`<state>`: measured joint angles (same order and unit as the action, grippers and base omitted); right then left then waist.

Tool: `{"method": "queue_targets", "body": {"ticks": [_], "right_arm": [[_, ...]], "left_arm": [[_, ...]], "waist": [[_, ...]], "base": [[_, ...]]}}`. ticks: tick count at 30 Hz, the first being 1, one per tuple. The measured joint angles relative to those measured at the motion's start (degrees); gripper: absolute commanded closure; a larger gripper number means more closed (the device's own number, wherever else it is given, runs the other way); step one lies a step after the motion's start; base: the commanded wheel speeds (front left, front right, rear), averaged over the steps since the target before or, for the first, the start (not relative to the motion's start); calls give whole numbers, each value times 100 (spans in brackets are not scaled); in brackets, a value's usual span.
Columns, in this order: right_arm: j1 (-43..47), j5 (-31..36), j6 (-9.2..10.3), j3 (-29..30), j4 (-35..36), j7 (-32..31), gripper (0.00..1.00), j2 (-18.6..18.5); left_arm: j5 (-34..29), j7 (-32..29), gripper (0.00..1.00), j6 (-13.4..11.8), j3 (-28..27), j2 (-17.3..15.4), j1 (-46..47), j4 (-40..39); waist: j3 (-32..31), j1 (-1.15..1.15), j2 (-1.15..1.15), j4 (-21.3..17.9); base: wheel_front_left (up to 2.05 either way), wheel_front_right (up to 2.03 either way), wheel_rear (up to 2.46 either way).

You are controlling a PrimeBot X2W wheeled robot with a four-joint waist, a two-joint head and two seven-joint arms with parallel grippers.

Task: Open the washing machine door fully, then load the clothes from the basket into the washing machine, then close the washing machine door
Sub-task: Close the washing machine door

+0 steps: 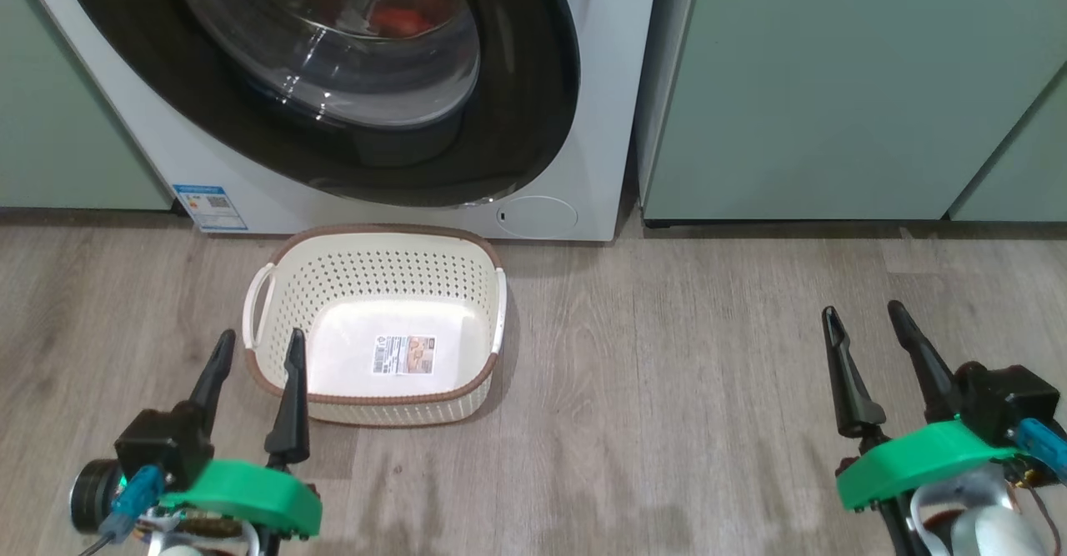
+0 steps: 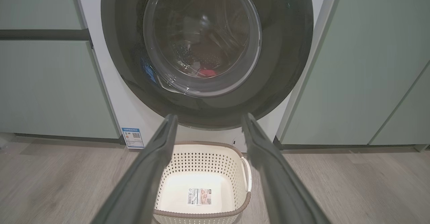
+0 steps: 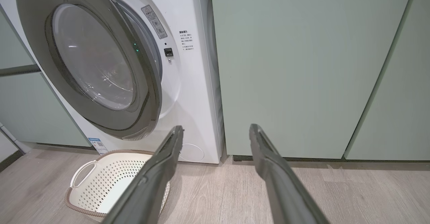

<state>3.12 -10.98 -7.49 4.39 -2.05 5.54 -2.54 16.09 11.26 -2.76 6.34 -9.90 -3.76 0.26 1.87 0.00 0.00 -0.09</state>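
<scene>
The washing machine point(image 1: 604, 122) fills the top of the head view. Its door point(image 1: 533, 81) hangs ajar: in the right wrist view the door point(image 3: 147, 93) has its right edge swung out from the white front point(image 3: 191, 99). Red clothes point(image 1: 400, 18) show through the glass, inside the drum point(image 2: 208, 72). The cream basket point(image 1: 392, 272) sits on the floor before the machine, holding nothing but its paper label. My left gripper point(image 1: 260, 339) is open at the basket's near left corner, above the floor. My right gripper point(image 1: 863, 310) is open, far to the right of the basket.
Pale green cabinets point(image 1: 834, 81) flank the machine on the right and on the left point(image 1: 58, 122). Wood-look floor point(image 1: 667, 373) stretches between my grippers. A blue energy sticker point(image 1: 210, 206) marks the machine's lower left corner, and a round service flap point(image 1: 538, 216) its lower right.
</scene>
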Motion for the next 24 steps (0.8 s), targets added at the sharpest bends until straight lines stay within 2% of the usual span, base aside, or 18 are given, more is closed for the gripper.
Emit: {"method": "queue_targets", "body": {"ticks": [21,22,23,24], "right_arm": [[-4,-3,0,0,1,5,0,1],[-4,-8,0,2,1,7,44,1],[-5,-23,0,14,2,8,69,1],[-6,-27,0,49,2,8,100,1]], "left_arm": [[-54,68,0,-103,98,-49,24,74],[-54,68,0,-103,100,-51,26,74],[-54,68,0,-107,101,-54,26,73],[-54,68,0,-148,103,-62,27,71]], "waist": [[54,0,0,-6],[58,0,0,-3],[62,0,0,2],[69,0,0,14]], "base": [[0,0,0],[0,0,0],[0,0,0],[0,0,0]]}}
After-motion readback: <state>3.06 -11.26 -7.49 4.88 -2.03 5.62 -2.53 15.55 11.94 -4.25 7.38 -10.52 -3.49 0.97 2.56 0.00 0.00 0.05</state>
